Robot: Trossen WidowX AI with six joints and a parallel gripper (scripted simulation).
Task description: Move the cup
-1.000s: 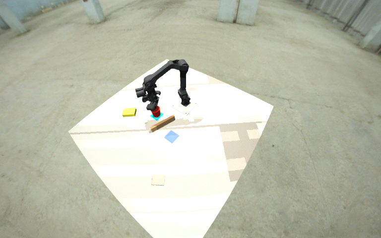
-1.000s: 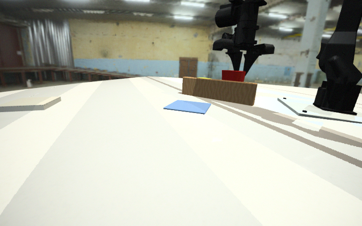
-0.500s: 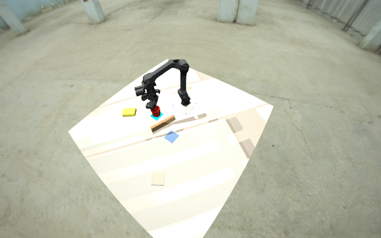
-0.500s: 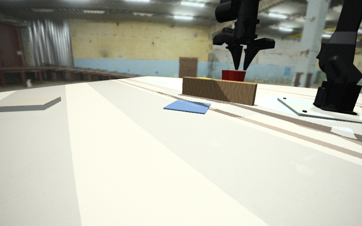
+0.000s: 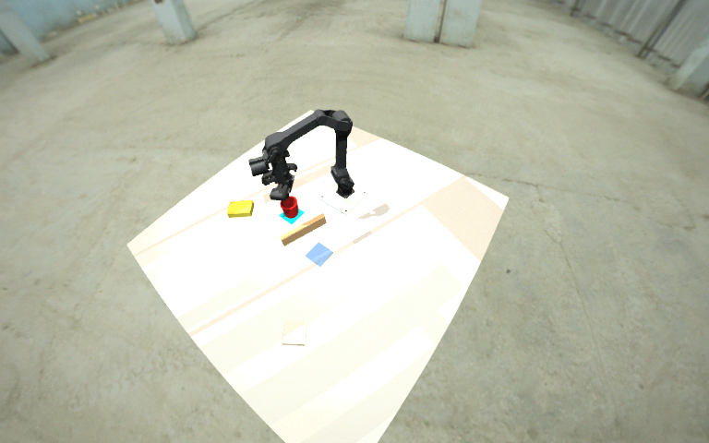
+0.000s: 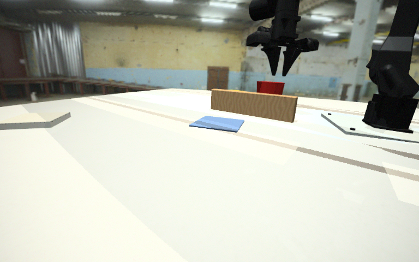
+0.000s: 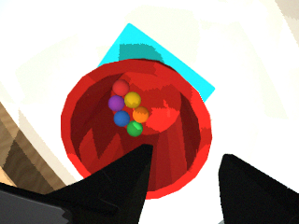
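Six marbles (image 7: 127, 115) lie huddled at the bottom of the red cup (image 7: 137, 131), and none shows outside it, so nothing has spilled. The cup stands upright on the cyan pad (image 7: 181, 69), covering most of it. The blue pad (image 5: 318, 254) lies bare on the table (image 5: 366, 292), on the far side of the wooden block (image 5: 303, 228) from the cup.

How far along I am depends on which pad counts as the other one, and these views do not settle that for me. If the cyan pad is the goal, the carry, the set-down and the release all look done, and only backing the arm away is left. If the blue pad is the goal, the whole job remains: grasp, lift over or around the block, set down, release.

My hand (image 6: 277, 74) hangs just above the cup with its fingers pointing down, parted by a modest gap and holding nothing. In the exterior view the fingertips end clear above the rim, touching neither wall. From the wrist view the hand is not centred on the cup: one finger (image 7: 119, 181) overlaps the near side of the mouth, and the other stands outside the rim, so the near wall lies below the gap between them
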